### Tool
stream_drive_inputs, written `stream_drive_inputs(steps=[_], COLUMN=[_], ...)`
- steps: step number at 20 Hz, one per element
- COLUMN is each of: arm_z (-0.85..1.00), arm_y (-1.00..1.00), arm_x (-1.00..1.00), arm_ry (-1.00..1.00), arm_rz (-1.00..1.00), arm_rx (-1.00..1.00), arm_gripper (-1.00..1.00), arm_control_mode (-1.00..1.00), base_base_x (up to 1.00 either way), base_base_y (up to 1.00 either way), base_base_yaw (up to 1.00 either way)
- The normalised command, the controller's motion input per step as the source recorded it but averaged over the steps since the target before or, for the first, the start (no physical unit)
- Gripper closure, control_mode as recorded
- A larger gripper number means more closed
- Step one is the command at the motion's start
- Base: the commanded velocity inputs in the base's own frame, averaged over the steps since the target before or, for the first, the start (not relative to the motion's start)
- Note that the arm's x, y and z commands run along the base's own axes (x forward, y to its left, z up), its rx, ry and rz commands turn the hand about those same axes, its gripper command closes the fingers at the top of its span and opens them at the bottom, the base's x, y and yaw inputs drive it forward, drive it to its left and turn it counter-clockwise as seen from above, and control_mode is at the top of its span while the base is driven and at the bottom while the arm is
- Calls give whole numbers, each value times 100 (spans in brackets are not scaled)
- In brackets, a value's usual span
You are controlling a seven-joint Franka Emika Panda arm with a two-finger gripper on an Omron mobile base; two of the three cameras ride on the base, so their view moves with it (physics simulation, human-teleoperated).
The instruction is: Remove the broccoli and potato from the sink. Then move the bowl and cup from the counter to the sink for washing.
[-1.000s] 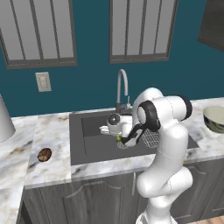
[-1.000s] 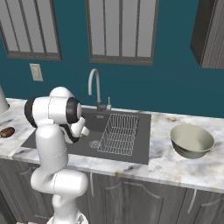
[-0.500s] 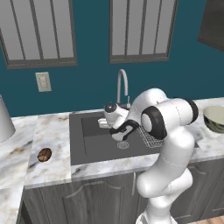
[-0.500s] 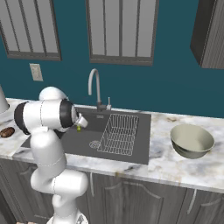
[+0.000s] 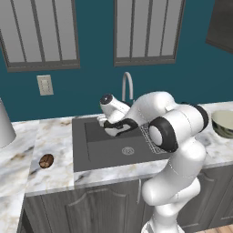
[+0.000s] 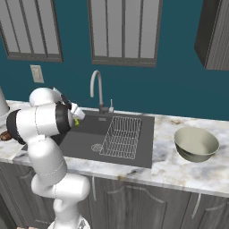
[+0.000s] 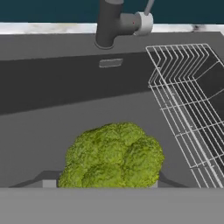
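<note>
My gripper [image 7: 109, 183] is shut on the broccoli [image 7: 113, 156], a bumpy yellow-green floret held above the dark grey sink [image 7: 52, 109]. From the right base view the broccoli [image 6: 77, 121] peeks out beside my gripper [image 6: 75, 116], over the sink's [image 6: 85, 134] left part. My gripper [image 5: 103, 121] hangs near the basin's back left corner. The potato [image 5: 46, 160] lies on the marble counter [image 5: 54, 136] left of the sink [image 5: 100, 150]. The bowl [image 6: 196, 143] stands on the counter to the right. The cup is out of view.
A wire rack [image 6: 121, 136] fills the right half of the basin. The chrome faucet [image 5: 127, 86] rises behind the sink. A pale tall object [image 5: 4, 123] stands at the far left of the counter. The round drain [image 5: 128, 150] lies in the basin floor.
The arm has swung left and up across the sink with the broccoli in its grip, from beside the wire rack to the basin's back left.
</note>
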Motion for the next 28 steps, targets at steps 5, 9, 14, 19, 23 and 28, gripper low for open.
stream_drive_inputs(steps=[5, 9, 14, 19, 23, 28], arm_z=[40, 39, 32, 23, 24, 23], arm_y=[18, 19, 24, 31, 25, 27], arm_x=[-6, -4, -7, -6, -6, -3], arm_ry=[12, 7, 0, 0, 0, 0], arm_rz=[0, 2, 6, 11, 15, 16], arm_rx=[-2, 0, 0, 0, 2, 9], arm_gripper=[100, 100, 100, 100, 100, 100], arm_control_mode=[-100, -100, -100, -100, -100, -100], base_base_x=[0, 0, 0, 0, 0, 0], base_base_y=[0, 0, 0, 0, 0, 0], base_base_yaw=[0, 0, 0, 0, 0, 0])
